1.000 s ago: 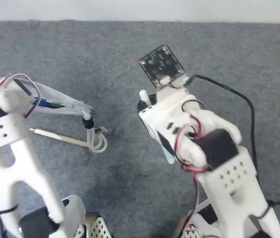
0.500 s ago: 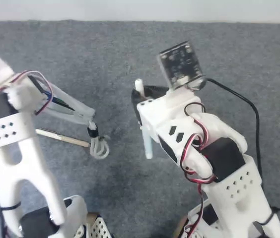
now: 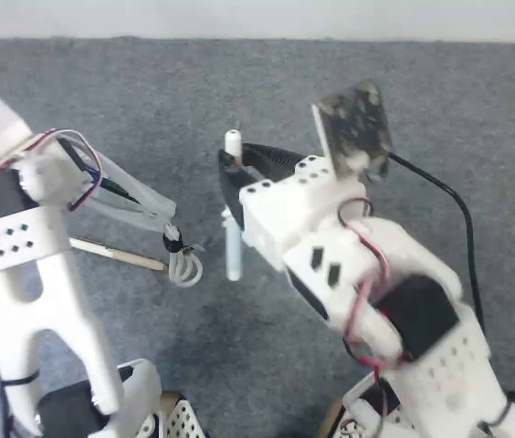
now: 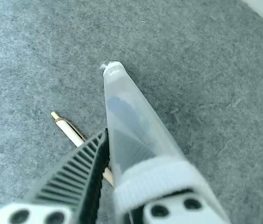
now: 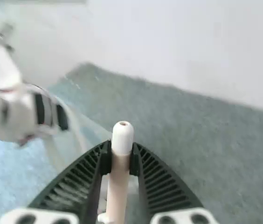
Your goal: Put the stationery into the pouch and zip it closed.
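Step in hand: loading stationery; zipping is not yet due.

- The left fingers (image 4: pixel 96 154) are clamped on one end of the pouch (image 3: pixel 134 203). The pouch slants down from that grip, with its far end low over the desk (image 3: pixel 130 100). Dark blue and green items show through its clear wall.
- The zip pull (image 3: pixel 183 265) hangs from the far end of the pouch. How far the zip is open cannot be told.
- The right fingers (image 5: pixel 145 172) are closed on the white pen (image 3: pixel 233 233). The pen stands upright, near the pouch's far end but apart from it.
- A cream pen (image 3: pixel 116 254) lies on the desk just beside the zip pull, partly under the pouch.

Next move, as judged:
1. Tip the white pen from upright to the pouch's slant.
2. Line its tip up with the opening, then feed it in while the left fingers hold the pouch steady.
3. Release only once the pen is well inside.

The cream pen remains to be picked up afterwards.
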Robot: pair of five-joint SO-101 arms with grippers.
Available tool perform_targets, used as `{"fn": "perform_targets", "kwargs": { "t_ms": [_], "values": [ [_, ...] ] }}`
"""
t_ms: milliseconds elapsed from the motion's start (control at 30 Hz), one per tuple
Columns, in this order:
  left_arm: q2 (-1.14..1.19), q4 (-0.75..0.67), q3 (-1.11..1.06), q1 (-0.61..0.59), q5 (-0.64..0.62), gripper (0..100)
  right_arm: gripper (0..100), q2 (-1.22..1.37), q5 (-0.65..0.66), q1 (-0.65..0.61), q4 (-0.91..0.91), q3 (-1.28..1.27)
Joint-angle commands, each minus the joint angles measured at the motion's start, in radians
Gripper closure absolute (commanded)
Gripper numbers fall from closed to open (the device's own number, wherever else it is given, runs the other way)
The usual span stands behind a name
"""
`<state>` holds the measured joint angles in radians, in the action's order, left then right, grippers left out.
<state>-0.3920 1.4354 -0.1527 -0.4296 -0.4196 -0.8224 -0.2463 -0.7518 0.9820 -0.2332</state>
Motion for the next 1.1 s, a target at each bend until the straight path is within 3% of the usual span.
{"fn": "perform_targets", "kwargs": {
  "t_ms": [0, 767, 1067],
  "values": [
    [-0.006, -0.008, -0.008, 0.009, 0.009, 99, 99.3, -0.082, -0.009, -0.036, -0.064, 0.003],
    [-0.005, -0.009, -0.010, 0.008, 0.009, 99, 99.3, -0.110, -0.009, -0.065, -0.420, -0.043],
    [-0.005, -0.008, -0.010, 0.009, 0.009, 99, 99.3, -0.110, -0.002, -0.151, -0.831, -0.345]
  ]
}}
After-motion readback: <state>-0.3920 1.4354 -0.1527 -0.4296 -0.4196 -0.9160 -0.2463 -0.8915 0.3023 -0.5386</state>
